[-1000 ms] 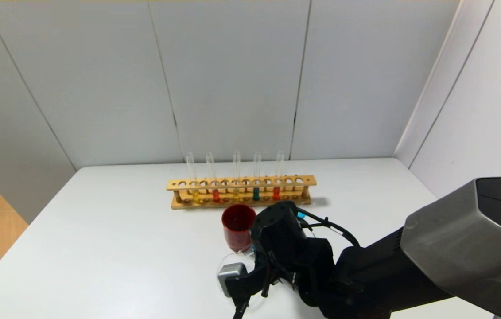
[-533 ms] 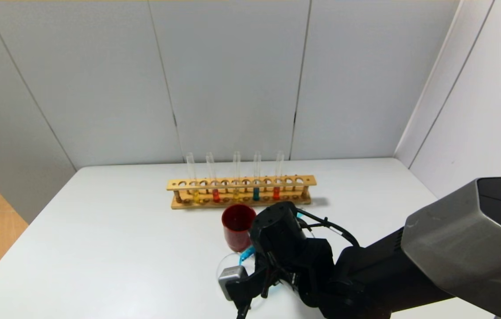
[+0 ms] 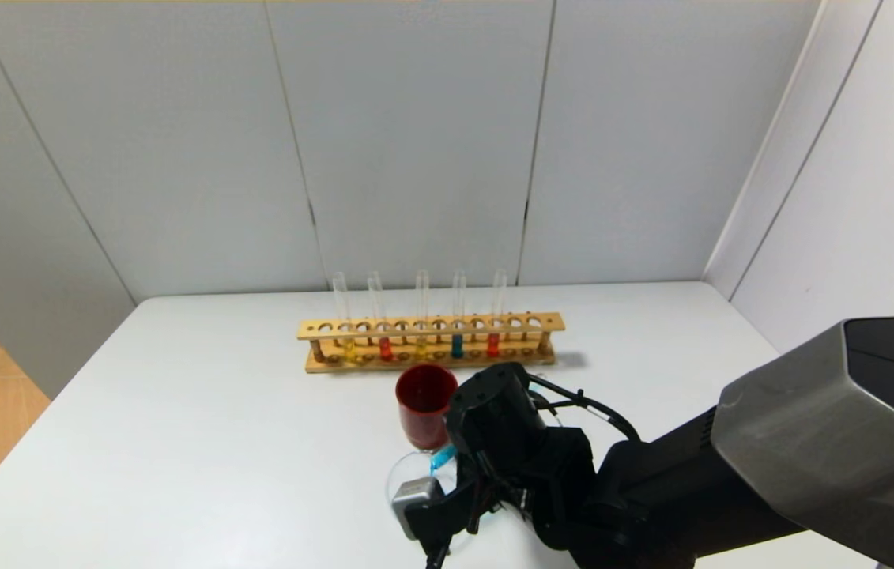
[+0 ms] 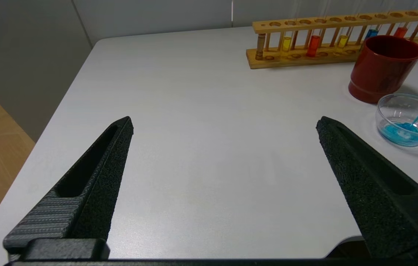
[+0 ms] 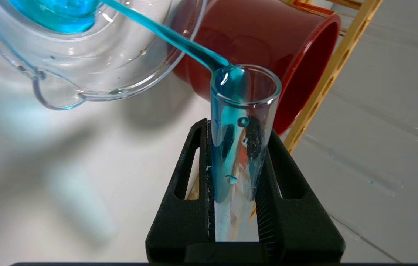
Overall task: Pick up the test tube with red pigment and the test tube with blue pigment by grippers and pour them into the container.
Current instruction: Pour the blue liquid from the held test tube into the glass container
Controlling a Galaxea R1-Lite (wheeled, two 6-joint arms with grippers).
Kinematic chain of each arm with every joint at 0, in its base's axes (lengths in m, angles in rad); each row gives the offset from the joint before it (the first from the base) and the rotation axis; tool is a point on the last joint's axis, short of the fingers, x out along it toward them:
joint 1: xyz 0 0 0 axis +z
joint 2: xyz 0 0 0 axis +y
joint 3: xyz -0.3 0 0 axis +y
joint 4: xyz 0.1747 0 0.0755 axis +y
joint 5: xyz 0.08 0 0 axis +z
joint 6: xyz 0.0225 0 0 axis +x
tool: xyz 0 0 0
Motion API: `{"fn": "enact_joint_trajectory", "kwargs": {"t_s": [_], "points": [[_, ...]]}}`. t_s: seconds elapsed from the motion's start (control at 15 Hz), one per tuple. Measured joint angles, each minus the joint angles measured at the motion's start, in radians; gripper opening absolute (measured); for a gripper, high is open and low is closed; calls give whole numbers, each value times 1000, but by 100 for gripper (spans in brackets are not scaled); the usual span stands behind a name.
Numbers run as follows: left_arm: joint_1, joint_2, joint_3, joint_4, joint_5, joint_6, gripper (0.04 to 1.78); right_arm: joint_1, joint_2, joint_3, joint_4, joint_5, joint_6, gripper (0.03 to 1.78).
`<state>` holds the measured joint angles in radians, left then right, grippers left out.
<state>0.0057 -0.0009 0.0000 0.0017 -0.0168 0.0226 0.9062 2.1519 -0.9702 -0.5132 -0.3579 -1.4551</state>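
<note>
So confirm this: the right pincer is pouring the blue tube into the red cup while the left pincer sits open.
Wrong on one point: the blue stream from the test tube with blue pigment, held in the right pincer, lands in the clear glass container, not the red cup beside it. The right wrist view shows it. The left pincer is indeed open.

The wooden rack (image 3: 431, 341) on the table (image 3: 201, 442) holds five upright test tubes: two with yellow liquid (image 3: 348, 348) (image 3: 420, 346), two with red liquid (image 3: 385, 348) (image 3: 492, 344), and one with teal liquid (image 3: 457, 345). A sixth tube, the test tube with blue pigment (image 5: 236, 147), is outside the rack, making six tubes in all. There is one clear glass container (image 4: 408, 120), one dark red cup (image 3: 424, 403), and two claws, the left claw (image 4: 223, 125) and the right claw (image 5: 236, 162).
</note>
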Motion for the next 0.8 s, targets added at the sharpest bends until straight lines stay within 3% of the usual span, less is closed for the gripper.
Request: {"fn": "enact_joint_trajectory", "kwargs": {"t_s": [0.27, 0.53, 0.8], "points": [[0, 0, 0, 0, 0, 0, 175, 3, -2, -8, 12, -24, -65, 39], [0, 0, 0, 0, 0, 0, 175, 7, 3, -25, 11, -29, -87, 39], [0, 0, 0, 0, 0, 0, 175, 17, 5, -40, 10, -64, -115, 39]]}}
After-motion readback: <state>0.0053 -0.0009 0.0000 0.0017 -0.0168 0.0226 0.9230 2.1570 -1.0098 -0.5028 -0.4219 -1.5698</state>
